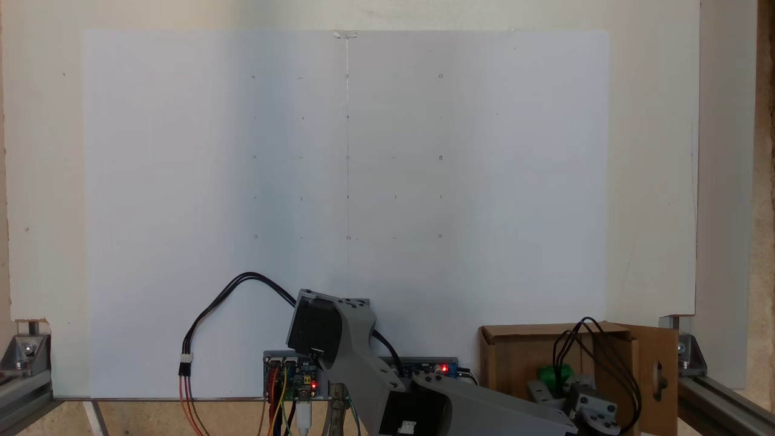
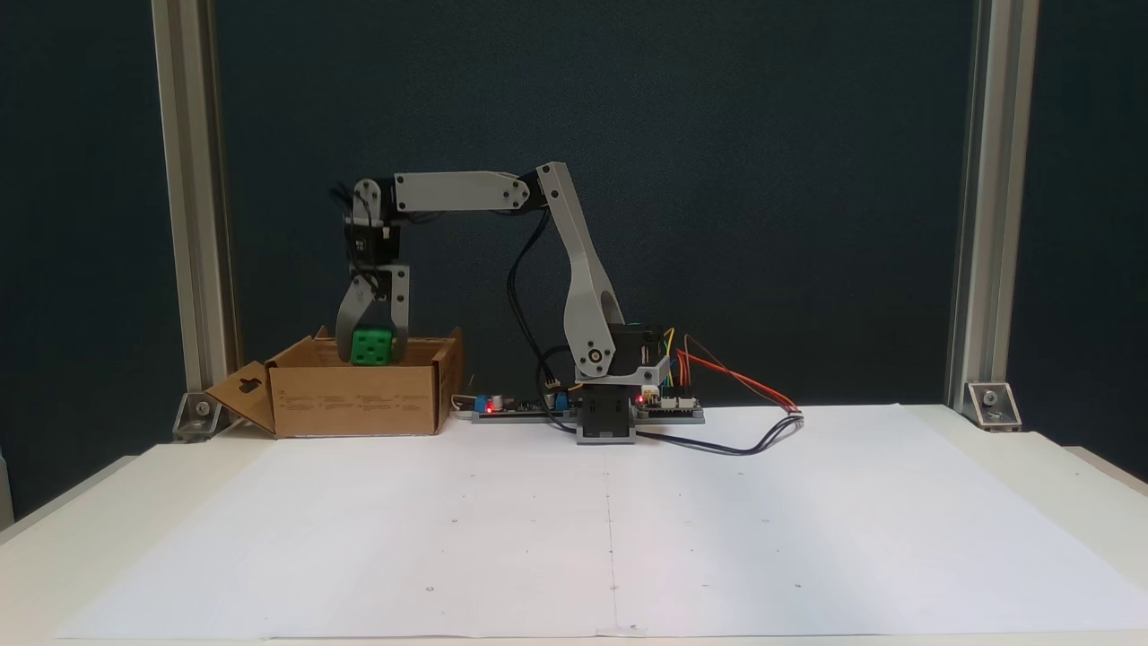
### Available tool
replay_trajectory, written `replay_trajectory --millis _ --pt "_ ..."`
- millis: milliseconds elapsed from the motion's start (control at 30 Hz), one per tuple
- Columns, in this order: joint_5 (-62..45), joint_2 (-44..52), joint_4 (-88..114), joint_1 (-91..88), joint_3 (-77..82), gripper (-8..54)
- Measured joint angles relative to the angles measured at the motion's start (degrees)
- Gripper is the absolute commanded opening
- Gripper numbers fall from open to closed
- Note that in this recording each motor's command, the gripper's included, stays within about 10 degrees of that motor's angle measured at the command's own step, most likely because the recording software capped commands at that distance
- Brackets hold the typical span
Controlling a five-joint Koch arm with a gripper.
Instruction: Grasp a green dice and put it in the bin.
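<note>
The green dice [image 2: 371, 347] is a small bright cube with pips showing, held level with the top rim of the bin [image 2: 359, 399]. The bin is a brown cardboard box with a flap [image 2: 240, 392] that has a handle hole. My gripper [image 2: 371, 355] points straight down over the bin's opening, and its two grey fingers [image 2: 346, 327] press on the dice from either side. In the other fixed view the dice [image 1: 554, 374] shows as a green patch inside the bin [image 1: 511, 357], partly covered by the wrist and its black cables.
A large white paper sheet [image 2: 610, 520] covers the table in front of the arm's base [image 2: 605, 422]. Circuit boards with red lights [image 2: 668, 404] and loose wires [image 2: 744, 386] lie beside the base. Aluminium posts [image 2: 193, 224] stand at the back corners.
</note>
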Motion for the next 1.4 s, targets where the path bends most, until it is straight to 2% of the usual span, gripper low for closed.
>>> replay_trajectory --millis 100,133,367,467,633,767,900,1400 --pt "-0.1 0.0 -0.4 1.0 1.0 39.5" --pt "0.0 0.1 -0.5 1.1 1.1 41.0" --pt "-0.1 1.1 -5.2 1.1 2.5 41.0" --pt "1.7 6.2 -5.7 -1.8 2.4 41.0" --pt "12.4 17.5 -5.5 -11.9 -1.8 41.0" --pt "21.4 25.1 -5.4 -26.4 -3.1 41.0" --pt "25.0 29.1 -5.4 -42.9 -3.1 43.8" --pt "28.2 30.8 -5.6 -104.7 -2.8 44.6"
